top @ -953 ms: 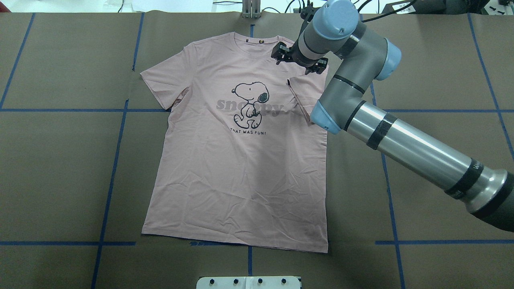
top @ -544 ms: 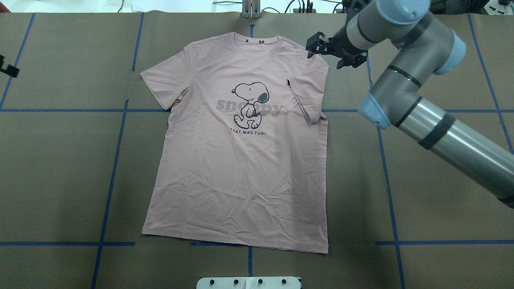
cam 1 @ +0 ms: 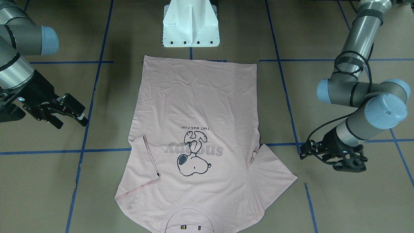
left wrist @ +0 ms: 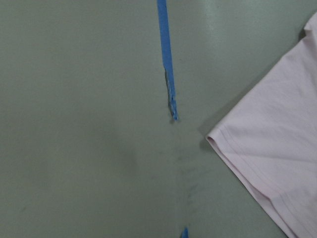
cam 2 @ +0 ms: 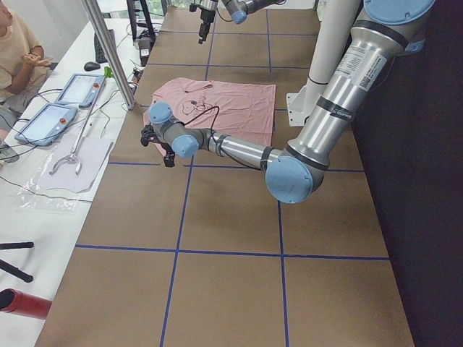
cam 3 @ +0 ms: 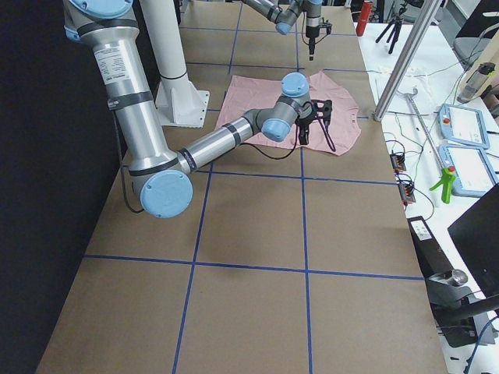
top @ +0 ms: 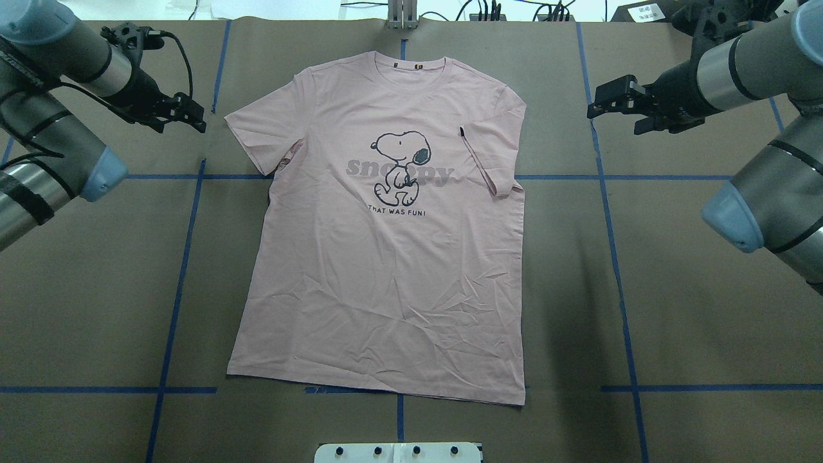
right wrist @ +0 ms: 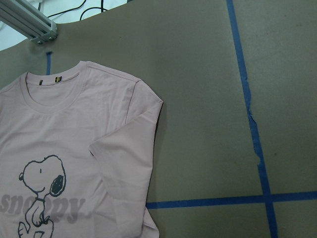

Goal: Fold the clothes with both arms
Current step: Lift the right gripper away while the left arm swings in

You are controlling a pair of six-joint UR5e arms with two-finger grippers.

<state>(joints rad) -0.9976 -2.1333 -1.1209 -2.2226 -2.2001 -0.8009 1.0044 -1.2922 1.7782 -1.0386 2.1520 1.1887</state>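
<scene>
The pale pink T-shirt [top: 386,276] lies flat and print up in the middle of the table; it also shows in the front-facing view [cam 1: 200,97]. The sleeve on my right [top: 492,151] is folded inward over the chest. The other sleeve [top: 260,132] lies spread out. My left gripper [top: 183,119] hovers just left of the spread sleeve, apart from it, open and empty. The left wrist view shows that sleeve's hem corner [left wrist: 282,163]. My right gripper [top: 611,112] is open and empty, to the right of the shirt's shoulder. The right wrist view shows the collar and the folded sleeve [right wrist: 124,148].
The white pedestal base [cam 1: 190,22] stands at the shirt's hem end. An aluminium post [top: 402,16] stands beyond the collar. Blue tape lines [top: 180,257] cross the brown table cover. A side desk with tablets [cam 2: 76,90] and a seated person [cam 2: 18,50] lies past the far edge.
My right arm has drawn back from the folded sleeve, off the shirt to the right. My left arm has come into view at the left, up to the spread sleeve.
</scene>
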